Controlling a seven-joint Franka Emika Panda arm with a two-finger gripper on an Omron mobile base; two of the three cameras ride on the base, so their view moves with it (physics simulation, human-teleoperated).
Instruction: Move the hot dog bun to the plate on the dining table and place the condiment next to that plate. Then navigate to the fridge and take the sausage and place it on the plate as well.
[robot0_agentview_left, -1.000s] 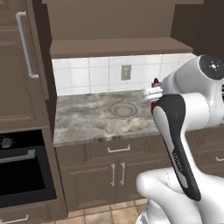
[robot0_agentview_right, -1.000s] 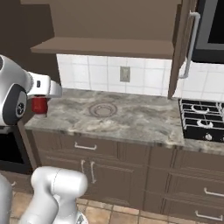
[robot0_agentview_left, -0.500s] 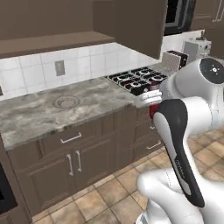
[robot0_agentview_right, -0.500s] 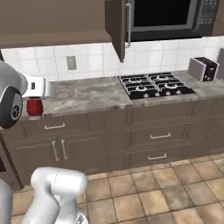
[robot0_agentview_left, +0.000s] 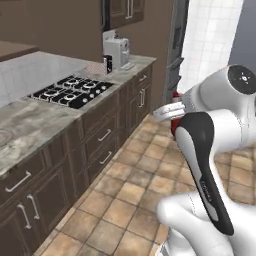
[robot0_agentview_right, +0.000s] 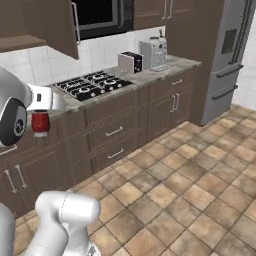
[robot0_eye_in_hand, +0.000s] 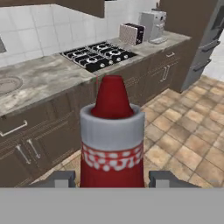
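In your left base view, brown tile floor (robot0_agentview_left: 135, 185) runs open toward 12 o'clock beside the marble wall counter (robot0_agentview_left: 30, 125) with its gas hob (robot0_agentview_left: 70, 91); the condiment (robot0_agentview_left: 176, 122) peeks out red at 3 o'clock behind the arm. In your right base view it hangs at 9 o'clock, with the steel fridge (robot0_agentview_right: 232, 55) at 2 o'clock across clear floor. In your hand view the gripper (robot0_eye_in_hand: 112, 178) is clamped on the bottle, cap upright.

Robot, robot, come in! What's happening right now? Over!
Fingers shut on the condiment. Carried in the air, beside the wall counter. Open tiled floor ahead, nothing blocking.
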